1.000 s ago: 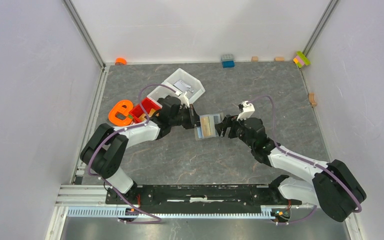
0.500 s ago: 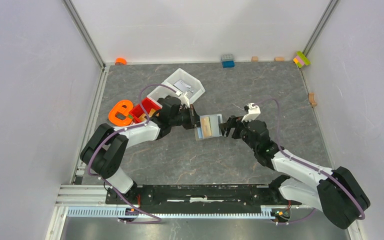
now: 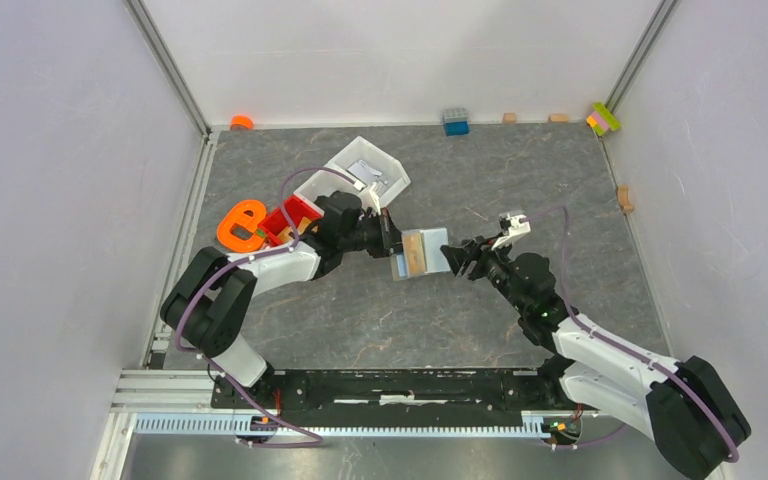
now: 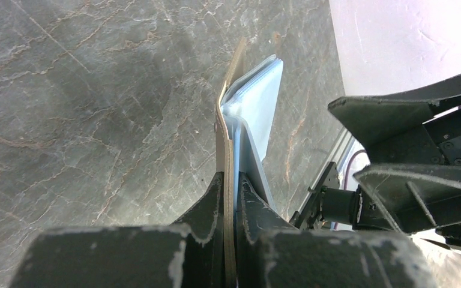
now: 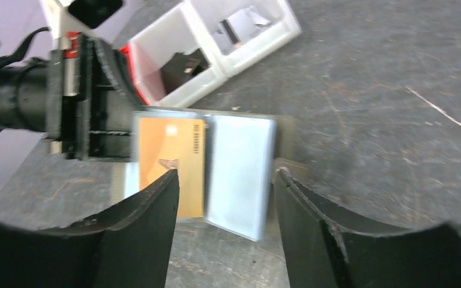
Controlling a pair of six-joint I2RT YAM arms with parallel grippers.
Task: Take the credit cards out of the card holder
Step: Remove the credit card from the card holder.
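Observation:
The taupe card holder (image 3: 400,266) hangs open above the table's middle. My left gripper (image 3: 390,245) is shut on its left flap. In the left wrist view the holder (image 4: 228,138) is edge-on between the fingers, with pale blue cards (image 4: 258,108) fanning out to the right. The right wrist view shows an orange card (image 5: 171,153) and a pale blue card (image 5: 240,174) in the open holder (image 5: 285,129). My right gripper (image 5: 227,174) is open and empty, just short of the holder's right edge; in the top view (image 3: 457,258) it is apart from the cards.
A white bin (image 3: 365,172) and a red bin (image 3: 295,215) stand behind the left arm, with an orange letter shape (image 3: 240,224) beside them. A blue block (image 3: 455,121) and small blocks lie along the back wall. Walls close in on both sides.
My right arm has risen a little and turned, and its open gripper has begun to close beside the holder. The left gripper still holds the holder in the same place.

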